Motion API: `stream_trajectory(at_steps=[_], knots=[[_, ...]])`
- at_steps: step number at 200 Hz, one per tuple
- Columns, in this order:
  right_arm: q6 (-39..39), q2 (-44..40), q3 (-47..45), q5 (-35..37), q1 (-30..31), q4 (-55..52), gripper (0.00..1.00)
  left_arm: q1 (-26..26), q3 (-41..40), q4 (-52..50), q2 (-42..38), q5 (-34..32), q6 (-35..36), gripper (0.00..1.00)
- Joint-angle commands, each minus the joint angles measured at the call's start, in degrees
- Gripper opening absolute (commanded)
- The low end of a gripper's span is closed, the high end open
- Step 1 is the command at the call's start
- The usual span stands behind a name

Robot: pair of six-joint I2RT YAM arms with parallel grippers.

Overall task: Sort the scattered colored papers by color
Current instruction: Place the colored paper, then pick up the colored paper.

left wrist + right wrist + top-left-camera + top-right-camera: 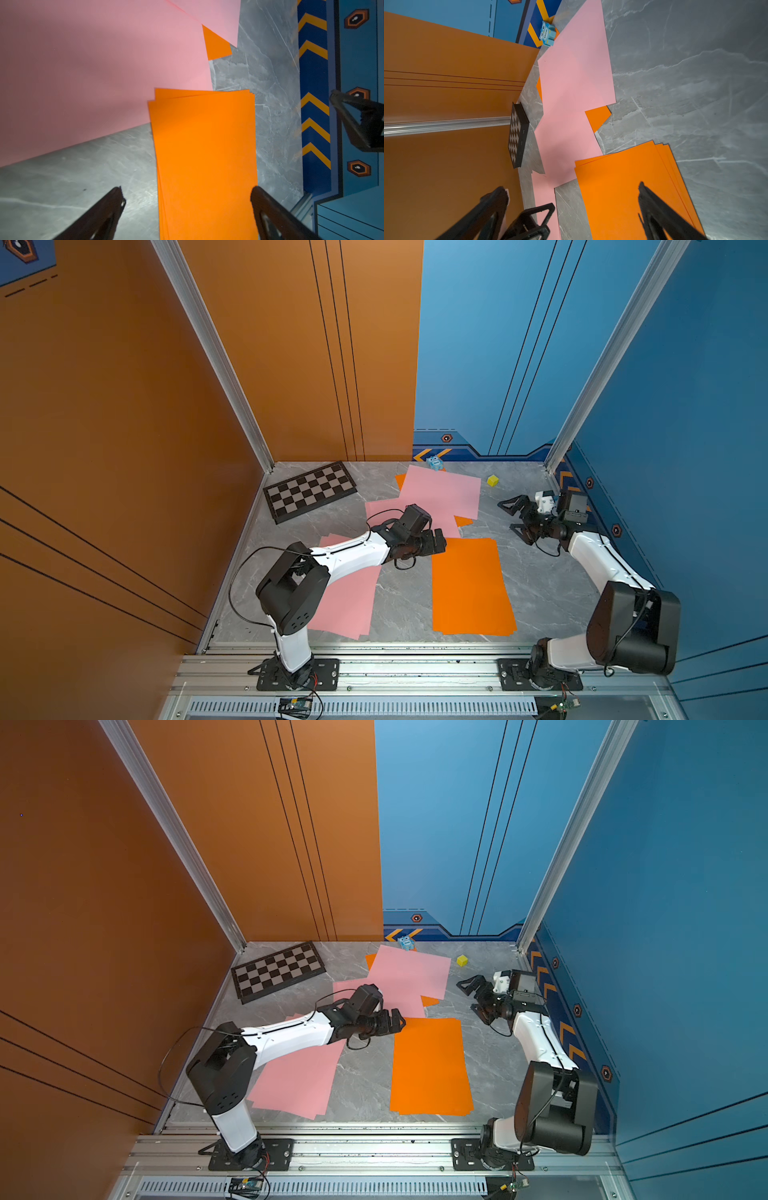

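The arms (345, 556) have white shells (594, 556), black joints (291, 593) and looping black cables (231, 585); left tool (187, 189) and right tool (508, 515) are black.

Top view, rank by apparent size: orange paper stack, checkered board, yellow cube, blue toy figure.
1. bright orange stack of paper sheets, clearly largest.
2. black-and-grey checkered board.
3. small blue toy figure and small yellow cube: both tiny at the far edge and too alike to rank.

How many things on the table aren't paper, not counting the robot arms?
3: the checkered board back left, the blue toy by the back wall, the yellow cube back right. More could lie hidden under the papers.
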Motion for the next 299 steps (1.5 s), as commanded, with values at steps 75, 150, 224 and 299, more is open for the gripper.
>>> stream_trajectory(at_steps=[75, 150, 224, 299], knots=[[-6.1, 22.6, 20.9, 11.5, 8.6, -6.2, 1.0, 15.1, 21.7, -5.7, 16.6, 8.1, 8.1, 0.98], [-10.1, 42.0, 44.7, 18.4, 11.0, -14.5, 1.0, 19.8, 46.6, -5.6, 35.1, 16.9, 18.2, 0.98], [-9.3, 52.1, 56.6, 23.3, 12.1, -14.6, 1.0, 22.0, 61.5, -5.5, 47.6, 15.9, 20.3, 0.98], [-6.9, 56.5, 59.5, 22.1, 11.9, -14.6, 1.0, 23.6, 66.5, -4.1, 53.4, 13.2, 17.4, 0.98]])
